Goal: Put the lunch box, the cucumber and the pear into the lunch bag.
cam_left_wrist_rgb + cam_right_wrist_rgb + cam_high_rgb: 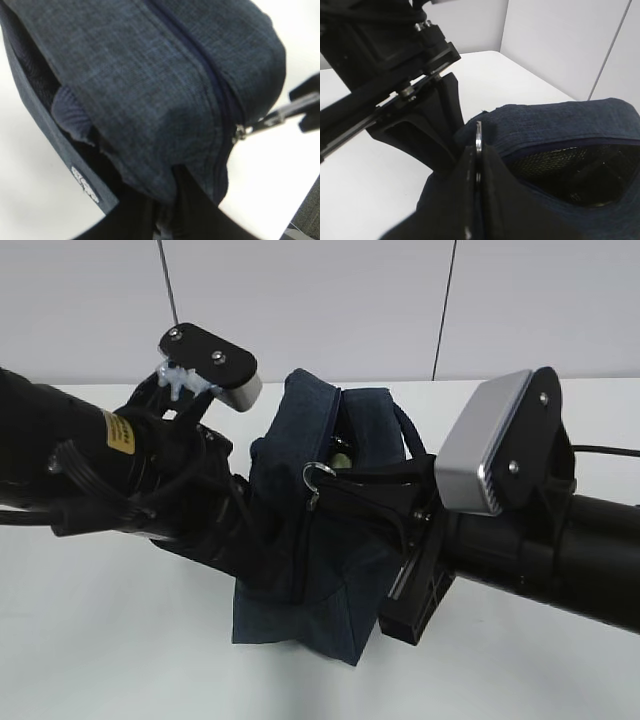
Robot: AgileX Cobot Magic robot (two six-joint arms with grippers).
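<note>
The dark navy lunch bag [300, 540] stands upright mid-table, its top partly open. My left gripper [252, 532] is shut on the fabric of the bag's left side; in the left wrist view [167, 212] the dark fingers pinch a fold of the bag [150, 90]. My right gripper [338, 478] is shut on the silver ring pull [318, 473] of the zipper, which also shows in the right wrist view [478, 137] between the closed fingers [492, 190]. A small pale bit [342, 455] shows inside the opening. I cannot identify the lunch box, cucumber or pear.
The white table [120, 640] surrounds the bag, with a grey wall behind. The bag's rope handle [405, 430] hangs on the right side. Dark mesh lining [570, 167] shows in the opening. The left arm [385, 75] fills the upper left of the right wrist view.
</note>
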